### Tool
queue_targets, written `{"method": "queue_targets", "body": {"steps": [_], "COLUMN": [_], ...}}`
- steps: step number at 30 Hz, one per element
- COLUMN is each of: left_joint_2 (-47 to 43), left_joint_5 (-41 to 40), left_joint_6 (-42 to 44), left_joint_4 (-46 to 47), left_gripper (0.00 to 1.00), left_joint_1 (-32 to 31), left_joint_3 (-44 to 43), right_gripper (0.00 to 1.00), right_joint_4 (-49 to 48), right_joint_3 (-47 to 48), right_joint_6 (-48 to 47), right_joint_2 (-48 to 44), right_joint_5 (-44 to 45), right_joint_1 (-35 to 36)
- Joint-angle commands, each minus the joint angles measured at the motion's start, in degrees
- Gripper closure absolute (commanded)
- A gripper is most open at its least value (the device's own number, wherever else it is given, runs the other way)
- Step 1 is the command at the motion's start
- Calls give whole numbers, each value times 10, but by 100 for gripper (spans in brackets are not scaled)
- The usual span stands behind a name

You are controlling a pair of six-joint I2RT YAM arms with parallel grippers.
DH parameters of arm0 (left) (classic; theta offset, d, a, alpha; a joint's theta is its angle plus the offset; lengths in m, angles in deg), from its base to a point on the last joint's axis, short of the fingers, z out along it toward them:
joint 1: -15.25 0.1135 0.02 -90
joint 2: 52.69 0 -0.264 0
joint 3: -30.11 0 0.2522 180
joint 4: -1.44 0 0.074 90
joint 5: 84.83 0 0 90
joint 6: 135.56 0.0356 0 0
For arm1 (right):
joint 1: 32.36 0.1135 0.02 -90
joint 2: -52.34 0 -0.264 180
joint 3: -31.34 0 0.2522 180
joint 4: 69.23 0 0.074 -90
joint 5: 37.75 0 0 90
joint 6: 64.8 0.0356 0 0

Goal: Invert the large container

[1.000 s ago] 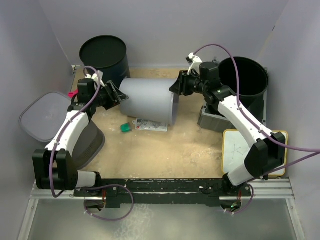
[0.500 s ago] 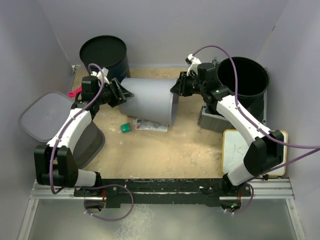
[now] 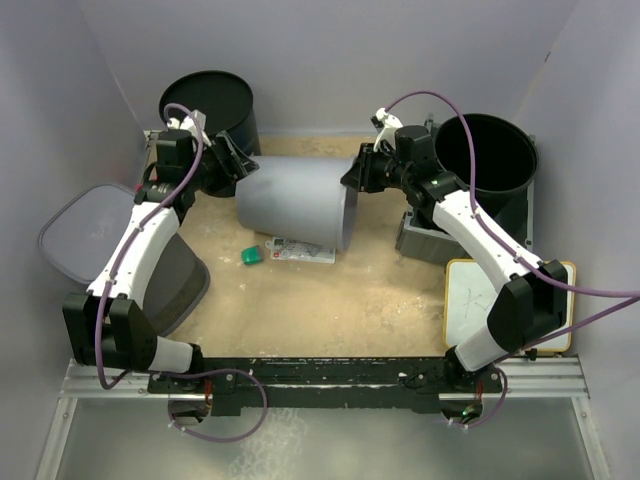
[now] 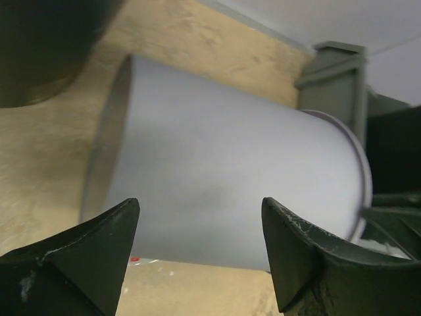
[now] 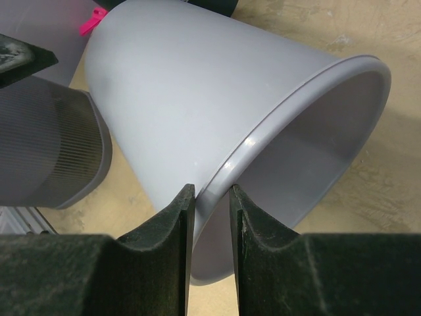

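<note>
The large grey container (image 3: 296, 200) lies on its side in the middle of the table, mouth to the right. My right gripper (image 3: 358, 170) is shut on its rim (image 5: 276, 125) at the upper right, one finger inside and one outside. My left gripper (image 3: 230, 165) is open by the container's closed base, a little above it and apart from it. In the left wrist view the container's side (image 4: 223, 178) fills the space beyond the open fingers (image 4: 105, 243).
A black bin (image 3: 208, 108) stands upside down at the back left, another black bin (image 3: 490, 160) open at the back right. A grey lid (image 3: 85, 230) and a ribbed grey tub (image 3: 175, 285) lie left. A green cap (image 3: 251, 256), a wrapper (image 3: 300, 250) and a whiteboard (image 3: 485, 300) lie on the table.
My left gripper has moved up and back along the container's base end, away from the floor. The right gripper holds the rim as before; the container has barely shifted.
</note>
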Motion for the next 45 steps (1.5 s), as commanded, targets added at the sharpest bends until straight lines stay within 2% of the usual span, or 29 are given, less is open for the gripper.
{"method": "queue_targets", "body": {"steps": [1,5,9,22,27,34,39,45], "left_joint_2": [2,-6,20,70,67,57,49,37], "left_joint_5": [-137,-152,-149,-83,-12,110,162,184], "left_joint_6": [45,49,63,40,17,-64,-141,-208], "left_joint_4": [-57,-32,-67,-32,17,117,203,278], "left_gripper": [27,29,30,34,40,57,60,61], "left_joint_1": [-2,-2,0,3,4,4,4,2], "left_joint_3": [-12,6,-14,8,29,40,39,23], "right_gripper": [71,70,70,70,70,70,70,70], "right_joint_4": [15,16,17,21,21,21,21,14], "right_joint_3": [11,11,11,10,10,9,8,5], "right_joint_6": [-19,-22,-22,-25,-24,-26,-27,-25], "right_joint_2": [-6,-8,-7,-9,-7,-7,-7,-3], "right_joint_5": [20,23,24,22,20,22,24,22], "right_joint_1": [0,0,0,0,0,-1,-2,-4]}}
